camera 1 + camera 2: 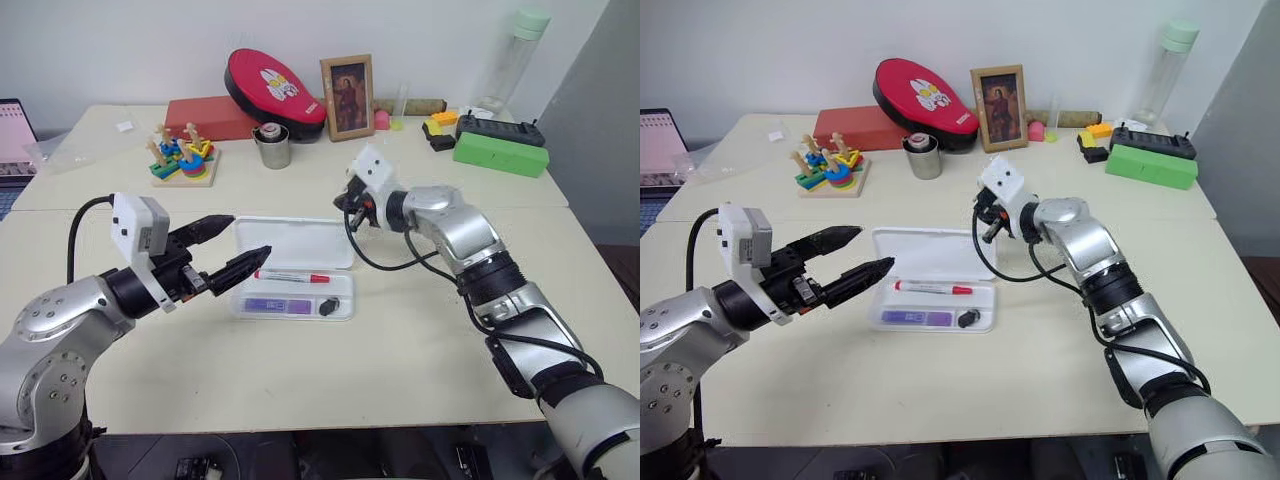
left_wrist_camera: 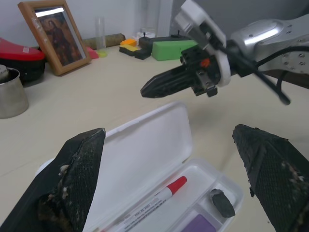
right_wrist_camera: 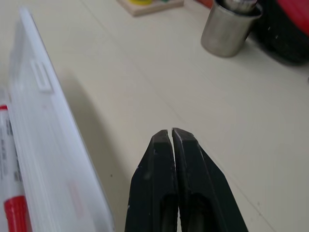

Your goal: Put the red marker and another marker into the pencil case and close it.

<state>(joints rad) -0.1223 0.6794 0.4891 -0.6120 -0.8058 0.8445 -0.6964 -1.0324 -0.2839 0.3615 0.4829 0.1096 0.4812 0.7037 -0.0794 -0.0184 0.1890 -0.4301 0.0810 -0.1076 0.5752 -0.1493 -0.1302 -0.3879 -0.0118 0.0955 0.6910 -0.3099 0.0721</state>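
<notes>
Pencil case [image 1: 293, 268], glossy white plastic with rounded corners, lies open mid-desk [image 1: 400, 350], holding the red marker [image 1: 292, 276] and lavender marker [image 1: 277, 304]. Left hand [image 1: 228, 248] gapes empty beside it; right hand [image 1: 349, 204], clenched, hovers behind its raised lid. Steel cup [image 1: 272, 146] stands beyond.

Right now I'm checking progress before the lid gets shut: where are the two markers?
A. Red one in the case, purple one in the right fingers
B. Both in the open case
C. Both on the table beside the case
B: the red marker and the purple marker both lie in the open case.
</notes>
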